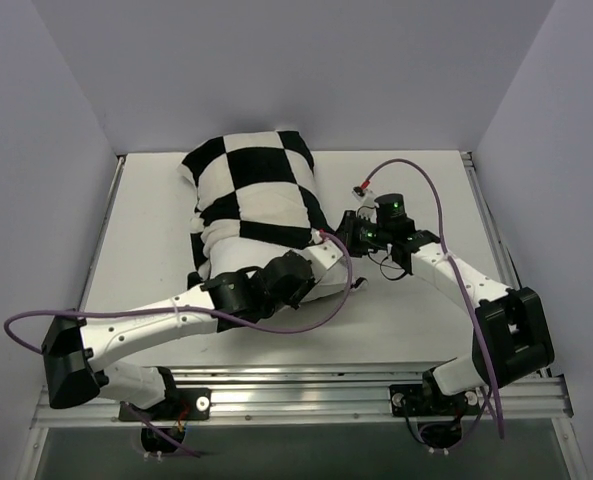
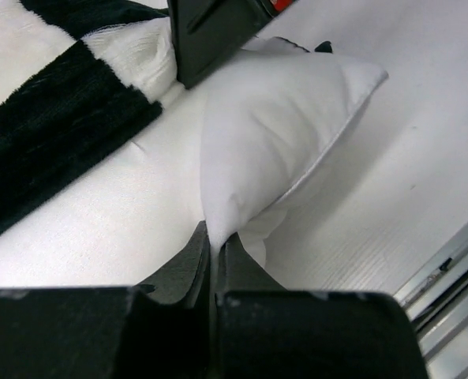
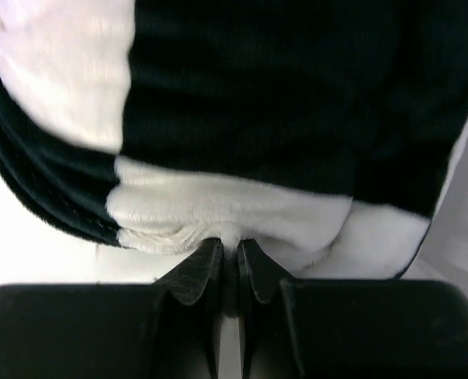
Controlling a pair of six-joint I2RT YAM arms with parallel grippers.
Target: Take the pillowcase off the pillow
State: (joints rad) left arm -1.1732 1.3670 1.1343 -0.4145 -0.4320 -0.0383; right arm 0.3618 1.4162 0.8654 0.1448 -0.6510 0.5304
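The black-and-white checkered pillowcase (image 1: pixel 251 185) lies at the back middle of the table and still covers most of the pillow. The plain white pillow (image 1: pixel 226 252) sticks out of its near end. My left gripper (image 1: pixel 314 282) is shut on a corner of the pillow (image 2: pixel 281 134), with white cloth pinched between its fingertips (image 2: pixel 215 241). The pillowcase (image 2: pixel 52 134) lies to the left in that view. My right gripper (image 1: pixel 334 235) is shut on the fuzzy white hem of the pillowcase (image 3: pixel 241 103), right at its open edge (image 3: pixel 230 251).
The white table (image 1: pixel 406 310) is walled by grey panels at the back and sides. An aluminium rail (image 1: pixel 306 385) with both arm bases runs along the near edge. A purple cable (image 1: pixel 416 175) loops above the right arm.
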